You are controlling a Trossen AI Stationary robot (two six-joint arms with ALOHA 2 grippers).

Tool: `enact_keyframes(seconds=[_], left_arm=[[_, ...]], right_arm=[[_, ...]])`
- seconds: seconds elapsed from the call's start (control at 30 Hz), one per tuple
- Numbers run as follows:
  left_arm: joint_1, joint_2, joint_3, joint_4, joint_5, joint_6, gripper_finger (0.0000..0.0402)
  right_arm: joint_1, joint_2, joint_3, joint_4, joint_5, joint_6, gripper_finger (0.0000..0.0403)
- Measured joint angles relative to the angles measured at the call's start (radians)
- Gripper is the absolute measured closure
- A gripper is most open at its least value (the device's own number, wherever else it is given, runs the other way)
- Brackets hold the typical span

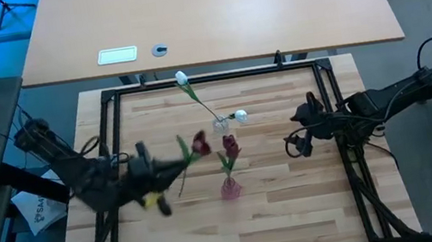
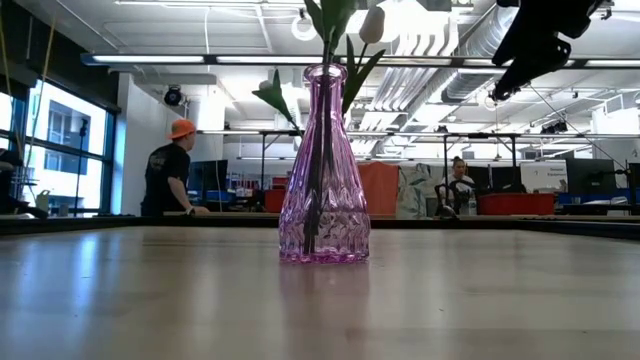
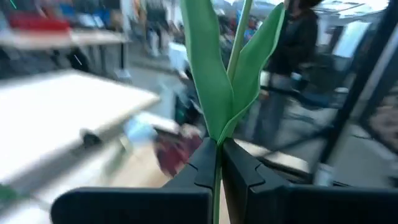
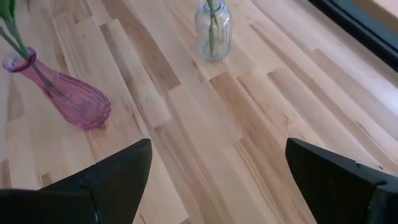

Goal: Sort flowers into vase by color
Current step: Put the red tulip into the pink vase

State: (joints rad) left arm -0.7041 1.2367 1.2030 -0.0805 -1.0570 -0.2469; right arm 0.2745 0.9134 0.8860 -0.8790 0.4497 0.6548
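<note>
My left gripper [image 1: 177, 172] is over the table's left half, shut on a dark red tulip [image 1: 200, 144] that stands left of the pink vase [image 1: 230, 190]. That vase holds one dark red tulip [image 1: 230, 145]. Behind it, the clear vase [image 1: 221, 124] holds two white tulips [image 1: 181, 79], [image 1: 241, 116]. My right gripper [image 4: 214, 180] is open over the table's right half, above bare wood, with the pink vase [image 4: 68, 96] and the clear vase [image 4: 213, 22] ahead of it. In the low view the pink vase [image 2: 323, 170] stands on its base with stems inside. My left gripper [image 3: 217, 168] pinches the held tulip's thin green stem [image 3: 217, 186] between its two fingers, just below where the leaves [image 3: 214, 74] branch off. The fingers lie across the stem. The flower is lifted clear of the table, with its dark red head toward the vases.
A black metal frame [image 1: 108, 99] runs round the wooden table. Bare wood lies at the near side [image 1: 242, 230] and between the vases and my right arm [image 1: 345, 109]. People [image 2: 165, 170] stand in the room beyond the table.
</note>
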Motion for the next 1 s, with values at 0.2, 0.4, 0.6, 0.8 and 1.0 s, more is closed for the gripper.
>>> enact_keyframes(seconds=[0.2, 0.4, 0.6, 0.8, 1.0], left_arm=[[0.217, 0.029, -0.116, 0.472, 0.383, 0.258, 0.0401], [0.304, 0.055, -0.392, 1.113, 0.564, 0.176, 0.0401], [0.315, 0.128, -0.481, 1.248, 0.550, 0.213, 0.0401], [0.338, 0.246, -0.480, 1.307, 0.583, 0.177, 0.0401], [0.373, 0.299, -0.480, 1.309, 0.606, 0.167, 0.0401]], right_arm=[[0.000, 0.000, 0.000, 0.040, 0.010, 0.000, 0.0039], [0.000, 0.000, 0.000, 0.042, 0.009, 0.020, 0.0039], [0.000, 0.002, 0.000, 0.041, 0.030, 0.027, 0.0039], [0.000, 0.002, 0.000, 0.041, 0.056, 0.048, 0.0039], [0.000, 0.002, 0.000, 0.041, 0.060, 0.048, 0.0039]])
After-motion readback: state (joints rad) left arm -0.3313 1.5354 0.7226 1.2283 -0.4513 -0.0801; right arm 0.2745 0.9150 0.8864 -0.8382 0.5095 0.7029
